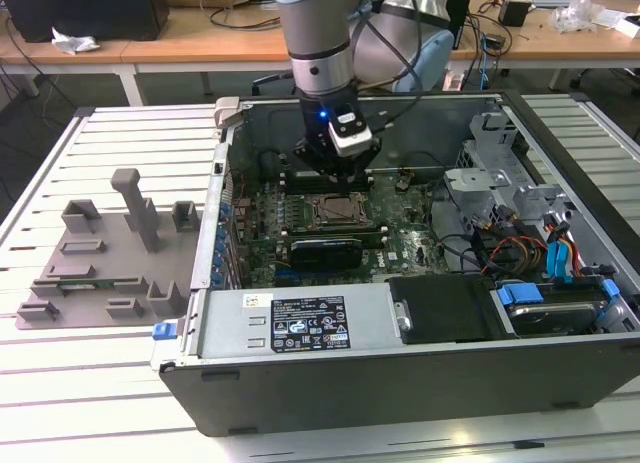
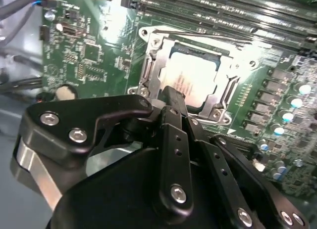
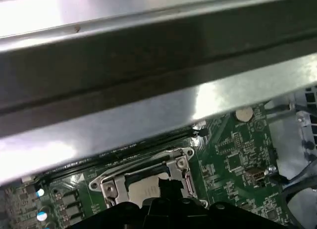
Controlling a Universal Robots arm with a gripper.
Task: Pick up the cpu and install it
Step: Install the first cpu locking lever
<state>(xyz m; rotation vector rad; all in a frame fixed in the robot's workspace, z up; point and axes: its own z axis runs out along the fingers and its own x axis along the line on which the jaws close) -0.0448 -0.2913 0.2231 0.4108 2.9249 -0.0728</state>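
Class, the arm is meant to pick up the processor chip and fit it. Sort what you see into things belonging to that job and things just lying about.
Part of the job:
- cpu, lying in its socket
- socket frame around it
- hand, just above the chip

Just lying about:
- grey moulded tray beside the case
- power supply box
- blue drive bracket

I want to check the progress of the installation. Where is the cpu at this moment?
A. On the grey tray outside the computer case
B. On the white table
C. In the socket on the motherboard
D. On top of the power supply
C: in the second wrist view the cpu lies flat inside the socket's metal frame, with the gripper just above its edge.
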